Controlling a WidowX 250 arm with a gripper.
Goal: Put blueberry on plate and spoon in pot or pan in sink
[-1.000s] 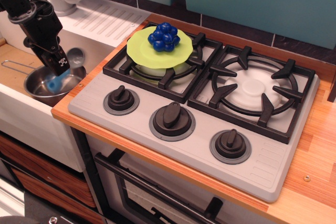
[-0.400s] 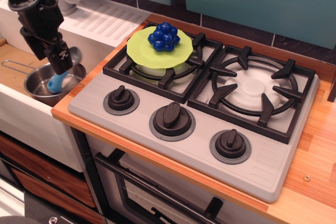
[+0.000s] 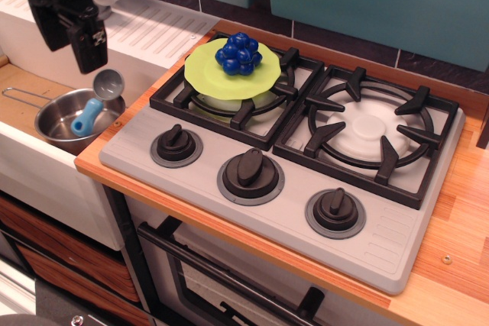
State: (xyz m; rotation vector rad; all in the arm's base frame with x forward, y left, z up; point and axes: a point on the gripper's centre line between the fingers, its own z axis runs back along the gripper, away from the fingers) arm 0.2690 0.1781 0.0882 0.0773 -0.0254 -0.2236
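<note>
Item: spoon [image 3: 94, 105] in pot [image 3: 59, 126], blueberry [image 3: 238, 53] on plate [image 3: 221, 74]
I see the gripper [image 3: 86, 55] hanging above the pot at its 12 o'clock, holding nothing; I cannot tell whether its fingers are spread. Pot sits in the sink [image 3: 23, 85]; spoon's blue handle inside, grey bowl over the rim at 1 o'clock

Blueberry [image 3: 239, 53] on plate [image 3: 205, 74]; spoon [image 3: 95, 104] seemingly in pot [image 3: 55, 124].

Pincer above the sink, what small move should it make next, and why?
Probably just lift clear and stop. The blueberry sits on the plate, and the spoon lies in the pot in the sink. The pincer holds nothing, so no further pick seems needed.
</note>
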